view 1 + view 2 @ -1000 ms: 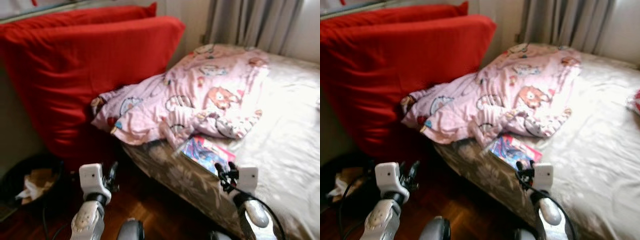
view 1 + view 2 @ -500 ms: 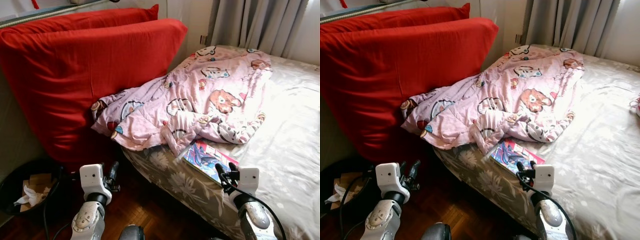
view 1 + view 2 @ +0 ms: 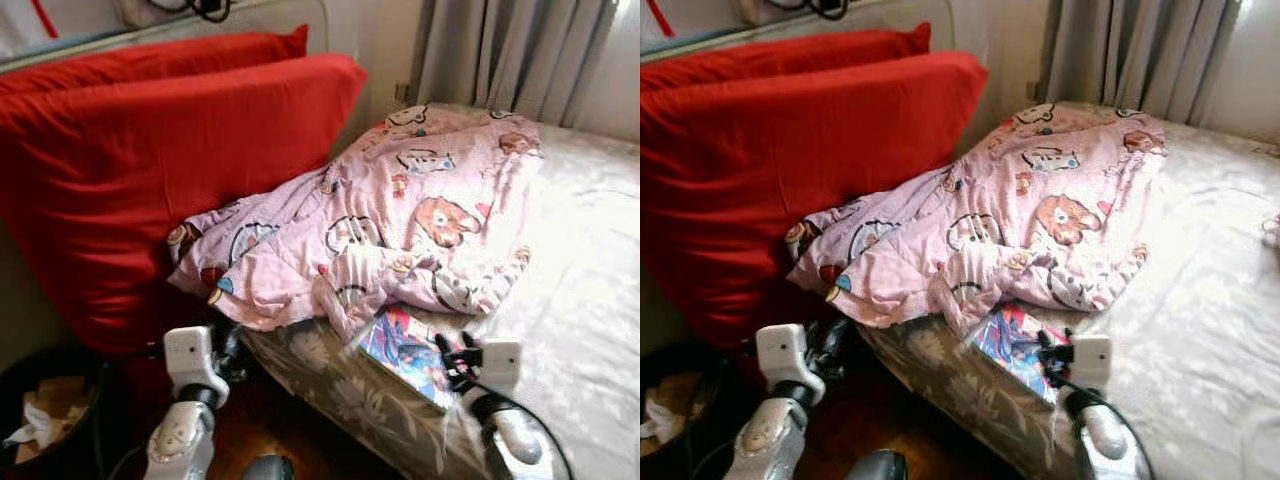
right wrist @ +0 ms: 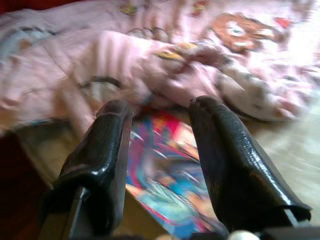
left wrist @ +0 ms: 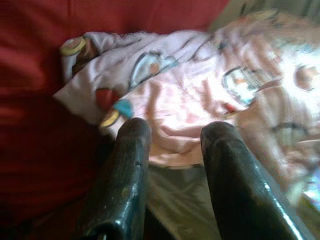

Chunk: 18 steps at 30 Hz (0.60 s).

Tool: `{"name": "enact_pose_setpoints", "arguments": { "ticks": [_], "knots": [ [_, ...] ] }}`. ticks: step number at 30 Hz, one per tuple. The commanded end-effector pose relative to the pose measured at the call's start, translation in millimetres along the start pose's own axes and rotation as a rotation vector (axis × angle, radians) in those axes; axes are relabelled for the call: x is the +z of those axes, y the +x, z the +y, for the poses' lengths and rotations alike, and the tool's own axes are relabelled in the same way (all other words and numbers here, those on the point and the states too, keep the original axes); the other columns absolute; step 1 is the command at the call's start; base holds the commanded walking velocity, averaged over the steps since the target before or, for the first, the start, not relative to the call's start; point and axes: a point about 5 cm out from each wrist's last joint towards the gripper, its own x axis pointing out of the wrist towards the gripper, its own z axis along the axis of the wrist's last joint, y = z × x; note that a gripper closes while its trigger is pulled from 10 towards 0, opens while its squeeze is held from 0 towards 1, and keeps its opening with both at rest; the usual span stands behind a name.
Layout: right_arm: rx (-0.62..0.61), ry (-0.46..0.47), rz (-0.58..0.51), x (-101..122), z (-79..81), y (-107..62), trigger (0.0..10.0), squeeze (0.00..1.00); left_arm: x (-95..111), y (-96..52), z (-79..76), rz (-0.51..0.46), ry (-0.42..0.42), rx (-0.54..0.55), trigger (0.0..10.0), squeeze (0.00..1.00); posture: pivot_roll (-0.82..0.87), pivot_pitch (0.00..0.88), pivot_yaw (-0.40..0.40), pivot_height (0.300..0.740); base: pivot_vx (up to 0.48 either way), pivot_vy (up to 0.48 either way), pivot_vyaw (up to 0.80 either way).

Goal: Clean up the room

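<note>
Black and long, the two fingers of the right gripper [image 4: 160, 112] stand moderately apart with nothing between them, poised over a colourful glossy comic book [image 3: 405, 352] that lies on the grey flower-patterned bedsheet [image 3: 590, 300] at the bed's edge, partly tucked under one crumpled pink cartoon-print blanket [image 3: 400, 215]. The left gripper [image 5: 172, 132] is likewise parted and empty, pointing at the blanket's lower corner beside two big red cushions [image 3: 150, 170], stacked one behind the other. One dark waste bin [image 3: 40, 420] with crumpled paper sits on the floor to the left.
</note>
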Motion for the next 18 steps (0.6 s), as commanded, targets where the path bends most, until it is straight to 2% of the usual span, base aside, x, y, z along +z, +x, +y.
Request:
{"name": "enact_pose_setpoints", "arguments": {
  "ticks": [1,10,18],
  "knots": [
    [-0.037,-0.008,0.009,-1.1,-12.5,-5.1,10.0,0.0,3.7,3.3,-8.7,-0.014,-0.02,-0.023,10.0,0.0,0.04,0.0,0.033,0.627,0.375,0.0,0.0],
    [-0.06,-0.01,0.021,-2.7,-15.1,-4.5,10.0,0.0,6.5,2.8,-8.7,-0.024,-0.017,-0.03,10.0,0.0,0.03,0.0,0.039,0.627,0.362,0.0,0.0],
    [-0.039,-0.002,0.048,-7.0,-9.9,-0.6,10.0,0.0,10.0,5.4,-12.6,-0.035,-0.013,-0.068,10.0,0.0,0.04,0.0,0.041,0.627,0.0,0.0,0.0]
  ]
}}
